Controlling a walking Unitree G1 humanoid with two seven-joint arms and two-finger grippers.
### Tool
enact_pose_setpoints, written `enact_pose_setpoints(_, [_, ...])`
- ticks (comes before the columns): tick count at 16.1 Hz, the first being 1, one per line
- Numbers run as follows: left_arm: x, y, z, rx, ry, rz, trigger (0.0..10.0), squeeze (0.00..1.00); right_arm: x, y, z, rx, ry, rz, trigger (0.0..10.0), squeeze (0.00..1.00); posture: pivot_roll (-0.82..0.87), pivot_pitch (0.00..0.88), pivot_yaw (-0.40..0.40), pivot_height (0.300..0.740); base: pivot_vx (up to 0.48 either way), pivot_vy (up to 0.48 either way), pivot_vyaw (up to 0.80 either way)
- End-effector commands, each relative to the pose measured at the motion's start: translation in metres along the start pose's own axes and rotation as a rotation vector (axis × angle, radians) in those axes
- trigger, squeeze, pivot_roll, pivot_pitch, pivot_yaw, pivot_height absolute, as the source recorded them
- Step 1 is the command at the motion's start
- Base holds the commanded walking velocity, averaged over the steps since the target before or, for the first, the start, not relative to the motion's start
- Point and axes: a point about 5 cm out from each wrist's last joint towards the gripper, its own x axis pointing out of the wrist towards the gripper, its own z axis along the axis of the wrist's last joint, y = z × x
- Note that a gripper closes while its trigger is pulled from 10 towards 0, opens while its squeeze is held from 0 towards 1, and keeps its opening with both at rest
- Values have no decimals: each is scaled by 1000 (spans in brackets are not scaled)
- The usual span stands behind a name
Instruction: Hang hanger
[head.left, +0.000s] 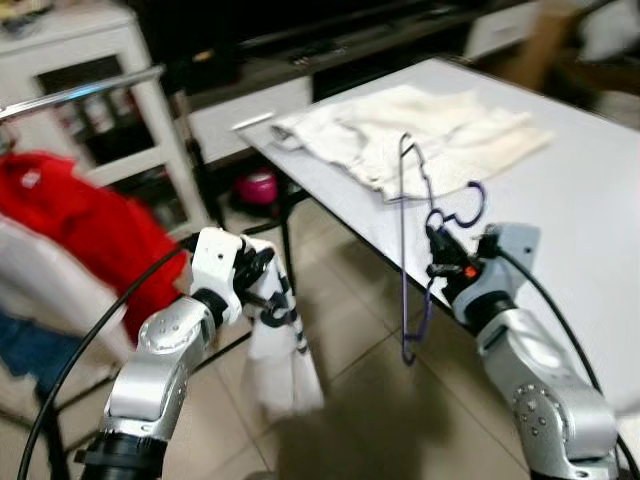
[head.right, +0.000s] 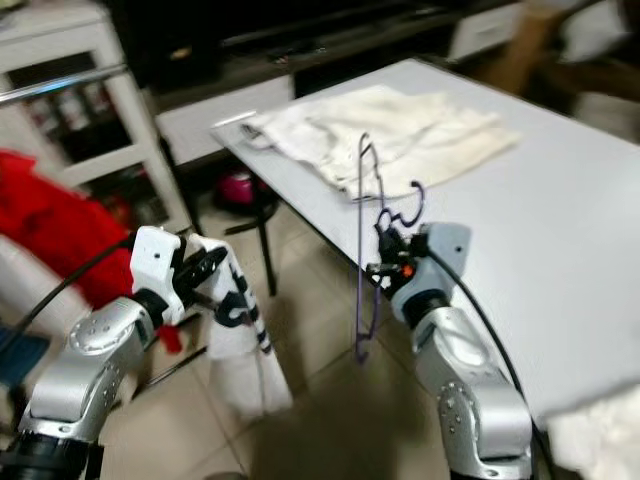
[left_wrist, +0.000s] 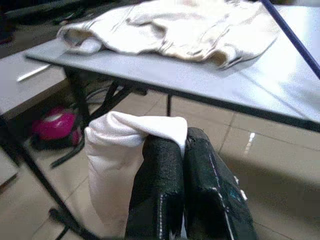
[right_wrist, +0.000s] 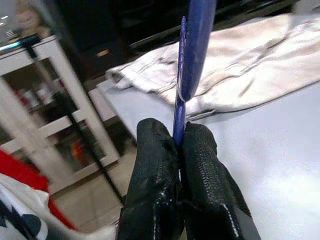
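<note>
Left eye view: the right pincer (head.left: 437, 243) sits right of centre, clamped on a purple wire hanger (head.left: 405, 250) that stands nearly upright, its frame running from the desk edge down toward the floor tiles and its hook (head.left: 470, 205) curling just above the pincer. The left pincer (head.left: 268, 290) is at lower left, closed on a white cloth (head.left: 280, 365) with dark markings that hangs down from it over the tiled floor (head.left: 350, 330). A pale grey desk (head.left: 560, 190) fills the upper right, carrying a crumpled cream garment (head.left: 420, 135). At the left edge a red garment (head.left: 90, 225) hangs below a metal rail (head.left: 80, 93), with a white shelf unit (head.left: 110, 70) behind. Right eye view: the same layout, the hanger in front of the desk edge and the cream garment beyond it. Left wrist view: the two black fingers (left_wrist: 160, 195) are pressed together on a fold of the white cloth, with the desk and cream garment across the upper frame and a pink object (left_wrist: 52, 125) on the floor at left. Right wrist view: the black fingers (right_wrist: 155, 185) grip the hanger's blue-purple wire, which rises through the centre of the frame; the cream garment lies at upper right.
</note>
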Motion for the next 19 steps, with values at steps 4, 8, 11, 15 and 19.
enact_pose_setpoints(4, [-2,8,5,33,-12,24,10000,0,1,7,3,24,-11,16,10000,0,-60,0,50,740,0,417,-800])
enact_pose_setpoints(8, [-1,6,7,28,-33,6,10000,0,0,8,8,0,-24,20,10000,0,-70,0,50,740,0,95,-800])
enact_pose_setpoints(11, [2,5,6,29,-33,3,10000,0,0,9,8,-16,-25,22,10000,0,-78,0,53,740,0,-480,-800])
enact_pose_setpoints(15, [4,4,7,30,-36,-9,10000,0,-1,9,10,-25,-27,16,10000,0,-86,0,55,740,0,-446,-800])
enact_pose_setpoints(19, [5,7,10,8,-57,20,10000,0,0,13,12,-46,-17,53,10000,0,-92,0,50,740,0,-62,-400])
